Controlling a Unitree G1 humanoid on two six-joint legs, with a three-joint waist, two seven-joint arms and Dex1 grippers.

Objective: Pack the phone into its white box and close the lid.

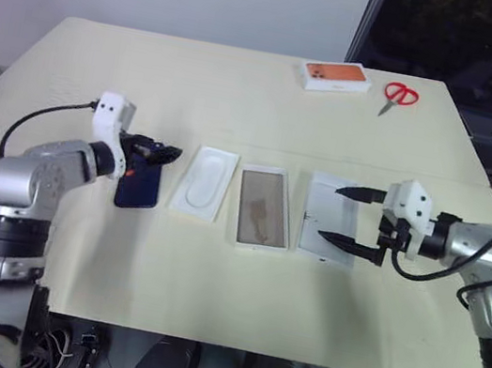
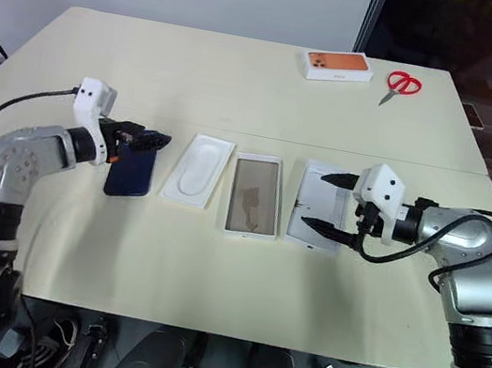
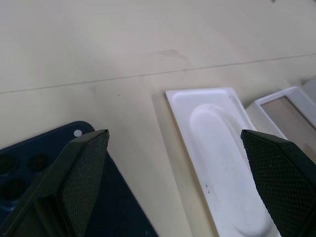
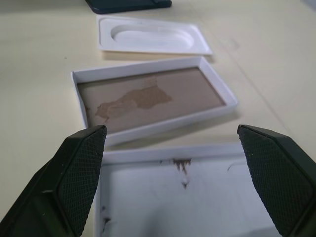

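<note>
The dark blue phone [image 1: 137,188] lies flat on the table at the left. My left gripper [image 1: 160,152] hovers open over its far end, holding nothing. To the phone's right lies a thin white insert [image 1: 203,182], then the white box [image 1: 264,208] with its brownish floor facing up. Right of that lies the lid [image 1: 321,218], plain inside facing up. My right gripper [image 1: 346,218] stands open over the lid with nothing between its fingers. The left wrist view shows the phone's [image 3: 49,145] camera corner and the insert [image 3: 222,143]. The right wrist view shows the lid [image 4: 197,197] and the box [image 4: 148,98].
At the table's far side stand a white box with an orange top [image 1: 336,76] and red scissors [image 1: 400,95]. A seam crosses the beige tabletop [image 1: 240,107] behind the row of parts. The table's front edge runs close below both arms.
</note>
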